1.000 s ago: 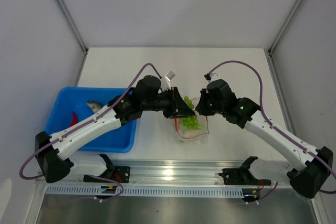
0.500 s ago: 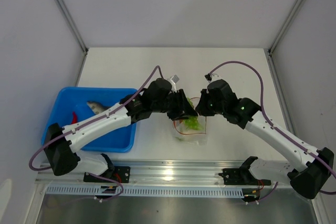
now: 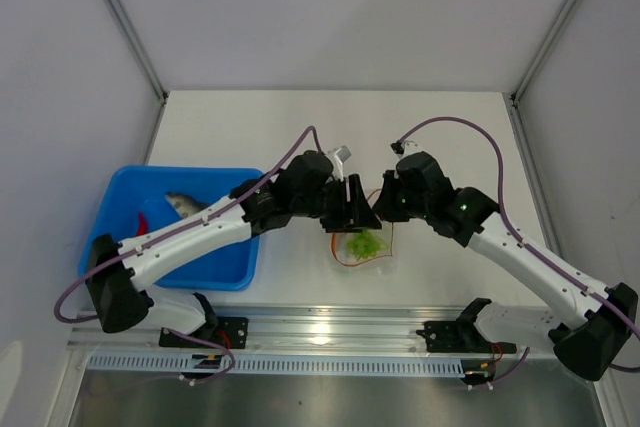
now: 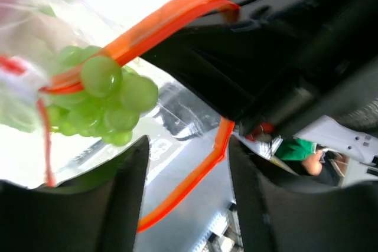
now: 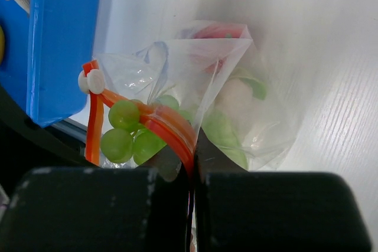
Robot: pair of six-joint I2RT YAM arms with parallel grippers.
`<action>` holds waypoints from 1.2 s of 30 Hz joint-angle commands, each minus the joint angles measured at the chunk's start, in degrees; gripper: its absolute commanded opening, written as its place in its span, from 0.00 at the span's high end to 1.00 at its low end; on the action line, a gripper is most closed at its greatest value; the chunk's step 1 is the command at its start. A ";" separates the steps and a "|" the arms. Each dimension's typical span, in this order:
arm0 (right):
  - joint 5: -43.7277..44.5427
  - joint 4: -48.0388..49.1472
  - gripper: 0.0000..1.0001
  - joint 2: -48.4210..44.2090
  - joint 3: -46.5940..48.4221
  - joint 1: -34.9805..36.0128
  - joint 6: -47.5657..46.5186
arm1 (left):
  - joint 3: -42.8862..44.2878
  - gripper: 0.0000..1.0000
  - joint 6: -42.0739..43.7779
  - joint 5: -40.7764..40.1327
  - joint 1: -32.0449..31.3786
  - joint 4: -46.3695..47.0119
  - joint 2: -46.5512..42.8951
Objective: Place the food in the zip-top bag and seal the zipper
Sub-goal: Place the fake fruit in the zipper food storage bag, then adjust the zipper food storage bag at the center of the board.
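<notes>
Top external view: left gripper (image 3: 354,217), carrying the knobbly green plastic grape cluster (image 4: 112,95) a second ago, now spreads its jaws, empty. The grapes sit in the mouth of the crinkly clear zip-top bag (image 5: 266,116) at table centre. Right gripper (image 5: 192,205) pinches the glossy orange-red zipper strip (image 5: 165,125), unsealed.

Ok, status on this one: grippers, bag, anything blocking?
Left gripper open at zip-top bag mouth. Right gripper shut on zipper. Green grapes across the mouth, unsealed. Fish, red chili in blue tray.
</notes>
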 commanded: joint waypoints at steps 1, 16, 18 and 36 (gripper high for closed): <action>0.91 0.34 1.00 -1.49 1.15 -0.07 -0.08 | 0.19 0.40 5.19 -6.06 -0.46 -0.76 -7.73; -1.02 0.96 1.00 -2.63 0.09 -0.25 -2.10 | 1.15 0.39 6.52 -20.32 -0.28 -15.79 -8.47; -1.11 0.87 1.00 -2.81 0.27 -0.25 -2.28 | 0.53 0.41 6.26 -19.53 -0.28 -15.18 -7.15; -1.64 0.52 1.00 -2.72 0.62 -0.42 -3.59 | 10.79 0.79 11.52 -18.74 2.70 -18.86 4.89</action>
